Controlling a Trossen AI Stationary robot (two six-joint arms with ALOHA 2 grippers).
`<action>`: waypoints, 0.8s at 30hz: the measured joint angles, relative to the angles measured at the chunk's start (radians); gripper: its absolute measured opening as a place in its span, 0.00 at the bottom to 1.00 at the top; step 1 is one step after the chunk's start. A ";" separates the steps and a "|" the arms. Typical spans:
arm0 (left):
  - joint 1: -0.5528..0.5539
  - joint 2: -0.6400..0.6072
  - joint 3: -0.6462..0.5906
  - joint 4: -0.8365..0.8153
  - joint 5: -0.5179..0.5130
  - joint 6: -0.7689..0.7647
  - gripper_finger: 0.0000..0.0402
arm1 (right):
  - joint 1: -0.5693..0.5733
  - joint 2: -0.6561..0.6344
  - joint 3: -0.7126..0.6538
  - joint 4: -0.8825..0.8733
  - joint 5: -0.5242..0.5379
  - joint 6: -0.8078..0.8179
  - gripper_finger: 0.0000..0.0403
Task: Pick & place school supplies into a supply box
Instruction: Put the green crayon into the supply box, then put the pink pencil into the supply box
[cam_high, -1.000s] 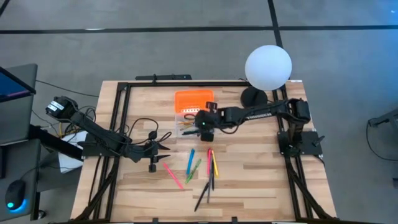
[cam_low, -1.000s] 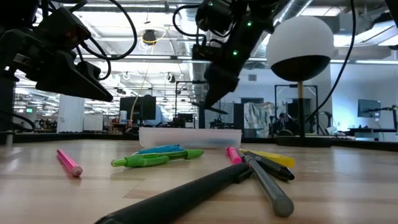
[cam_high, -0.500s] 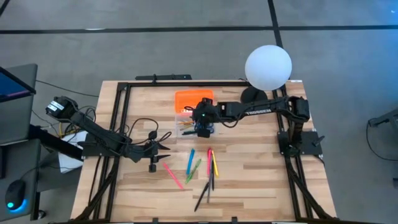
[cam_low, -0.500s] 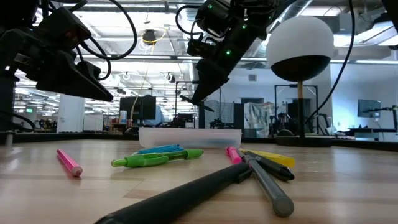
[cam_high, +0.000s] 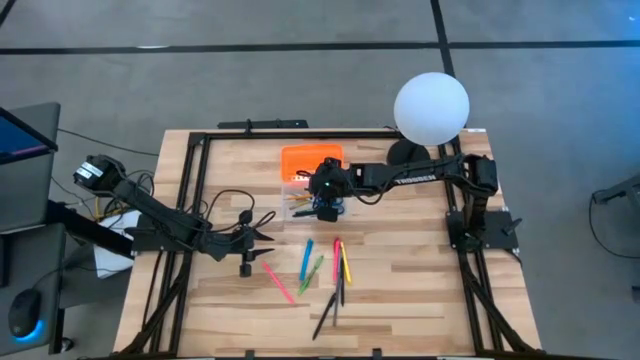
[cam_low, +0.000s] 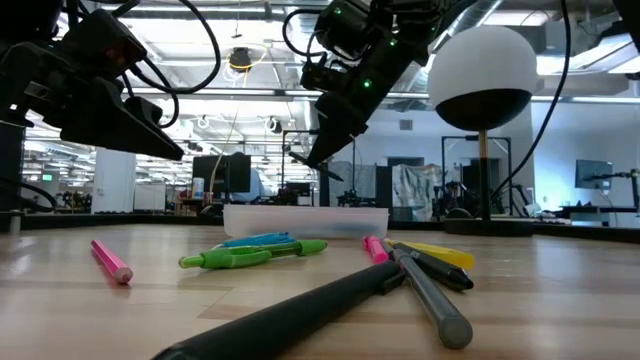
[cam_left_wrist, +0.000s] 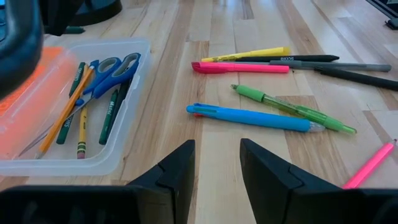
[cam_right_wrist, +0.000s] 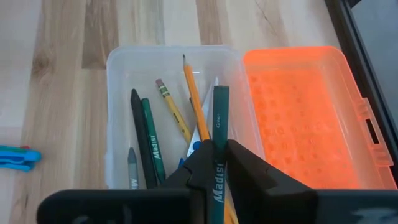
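Note:
My right gripper (cam_high: 325, 205) hangs over the clear supply box (cam_high: 300, 200), shut on a dark green pencil (cam_right_wrist: 218, 118). The box's orange lid (cam_high: 311, 160) lies open on its far side. Inside the box (cam_right_wrist: 174, 56) lie several pencils and blue-handled scissors (cam_left_wrist: 109, 68). My left gripper (cam_high: 262, 238) is open (cam_left_wrist: 214, 168) above the table, left of the loose supplies. Flat on the wood lie a pink marker (cam_high: 279, 282), a blue pen (cam_high: 307, 258), a green pen (cam_high: 312, 272), pink and yellow markers (cam_high: 341, 262) and black pens (cam_high: 330, 308). My right gripper pinches the dark green pencil between its two fingers (cam_right_wrist: 245, 165). The pencil runs along the fingers, and its free end (cam_right_wrist: 220, 93) sticks out past the tips. The fingers slant downward from above, and the pencil is lifted clear over the open box.
A white globe lamp (cam_high: 431, 108) stands on its dark base (cam_high: 408, 155) at the far right corner, close to the right arm. A black frame (cam_high: 200, 150) borders the table. Bare wood lies near the front edge and at the right of the pens.
My right gripper has shifted slightly toward the table's left and far edge, over the box, and has tipped a little further from pointing straight down, still shut on the pencil. It has kept almost still for the last half second. The left arm has not moved.

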 joint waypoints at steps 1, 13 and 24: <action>0.000 0.000 0.000 0.000 0.000 0.000 0.31 | -0.002 0.000 0.000 0.000 0.000 0.000 0.09; 0.000 0.000 0.000 0.003 0.001 0.000 0.31 | -0.019 0.088 0.000 -0.012 0.008 0.008 0.10; 0.000 0.000 0.000 0.003 0.008 -0.017 0.31 | -0.013 0.051 0.000 -0.047 0.015 0.032 0.18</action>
